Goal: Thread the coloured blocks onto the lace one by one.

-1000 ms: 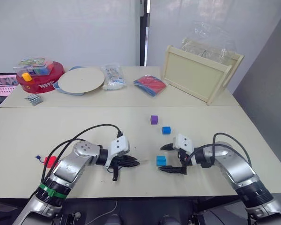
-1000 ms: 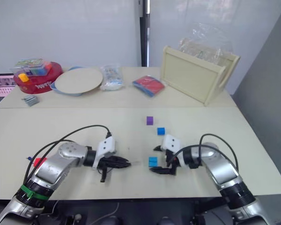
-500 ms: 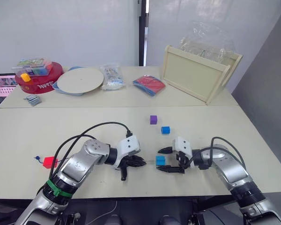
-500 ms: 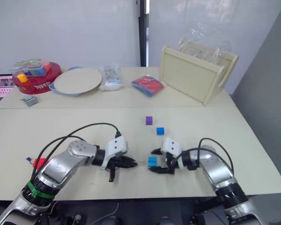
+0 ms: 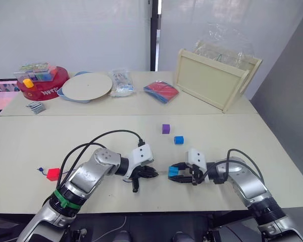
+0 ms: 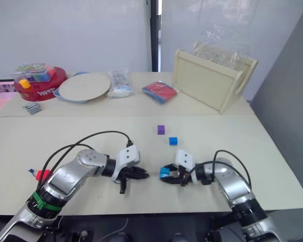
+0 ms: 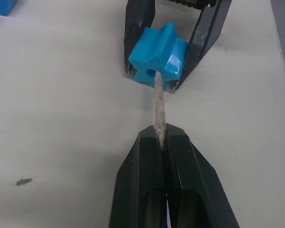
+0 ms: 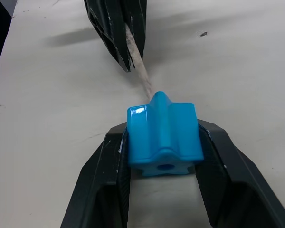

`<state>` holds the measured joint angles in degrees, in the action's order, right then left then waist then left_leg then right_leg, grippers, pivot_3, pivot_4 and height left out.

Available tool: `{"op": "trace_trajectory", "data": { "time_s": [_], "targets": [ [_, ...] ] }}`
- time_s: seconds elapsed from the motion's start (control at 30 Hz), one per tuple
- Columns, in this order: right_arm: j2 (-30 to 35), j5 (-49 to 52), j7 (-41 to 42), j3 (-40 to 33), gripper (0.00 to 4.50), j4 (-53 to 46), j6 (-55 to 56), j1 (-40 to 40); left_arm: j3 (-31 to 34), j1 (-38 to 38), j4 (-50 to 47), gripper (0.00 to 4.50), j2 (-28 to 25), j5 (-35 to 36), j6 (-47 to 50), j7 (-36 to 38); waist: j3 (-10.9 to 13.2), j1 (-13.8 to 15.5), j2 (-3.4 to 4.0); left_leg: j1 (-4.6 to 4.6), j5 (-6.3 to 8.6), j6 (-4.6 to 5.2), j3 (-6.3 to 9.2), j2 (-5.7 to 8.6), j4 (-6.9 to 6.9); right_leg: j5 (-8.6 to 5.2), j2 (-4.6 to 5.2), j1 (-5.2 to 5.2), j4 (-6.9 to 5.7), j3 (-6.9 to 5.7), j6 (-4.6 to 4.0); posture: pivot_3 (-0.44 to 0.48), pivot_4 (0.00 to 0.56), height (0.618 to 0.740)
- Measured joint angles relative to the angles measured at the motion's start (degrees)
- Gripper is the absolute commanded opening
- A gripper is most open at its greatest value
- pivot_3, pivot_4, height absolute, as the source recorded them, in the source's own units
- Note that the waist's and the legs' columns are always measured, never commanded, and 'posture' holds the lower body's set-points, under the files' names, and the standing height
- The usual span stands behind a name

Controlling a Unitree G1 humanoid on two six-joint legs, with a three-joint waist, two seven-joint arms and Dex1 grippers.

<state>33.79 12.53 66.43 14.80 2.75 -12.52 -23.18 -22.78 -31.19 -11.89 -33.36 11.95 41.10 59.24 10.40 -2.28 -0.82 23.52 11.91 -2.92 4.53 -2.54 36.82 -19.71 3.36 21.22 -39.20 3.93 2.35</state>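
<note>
My left gripper is shut on the lace's stiff pale tip, low over the table's front middle. Facing it, my right gripper is shut on a light-blue block, one finger on each side. The tip's end meets the hole in the block's near face. A purple block and another blue block lie just beyond. A red block lies far left beside a short dark-blue piece of lace. The rest of the lace is hidden.
On the rear table stand a red tub with a yellow piece on it, a white plate, a plastic bag, a red-and-blue packet and a wooden tray. A small grey item lies at the left.
My right gripper has closed on the light-blue block it stood open around. My left gripper has moved right, bringing the lace tip up to the block's hole.
</note>
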Motion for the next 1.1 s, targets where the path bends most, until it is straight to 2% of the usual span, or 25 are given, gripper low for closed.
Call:
{"op": "trace_trajectory", "data": {
  "time_s": [0.87,1.1],
  "targets": [
    [-0.1,-1.2,0.9,0.2,1.36,-0.8,0.0,0.0,-0.9,-0.1,1.7,0.00,1.5,-1.7,-1.5,-0.1,0.0,0.0,0.00,-0.02,0.00,0.00,0.00,0.00,0.00,0.00,0.00,-0.02,0.00,0.00,0.00,0.000,0.150,0.740],
    [-0.2,-2.1,1.0,0.3,1.36,-0.8,0.5,-0.1,-0.9,0.6,1.2,0.00,0.4,-1.5,-1.4,0.7,0.0,0.0,0.00,-0.03,0.00,0.00,0.00,-0.01,0.00,0.00,0.00,-0.02,0.00,0.00,0.00,0.000,0.150,0.740]
  ]
}}
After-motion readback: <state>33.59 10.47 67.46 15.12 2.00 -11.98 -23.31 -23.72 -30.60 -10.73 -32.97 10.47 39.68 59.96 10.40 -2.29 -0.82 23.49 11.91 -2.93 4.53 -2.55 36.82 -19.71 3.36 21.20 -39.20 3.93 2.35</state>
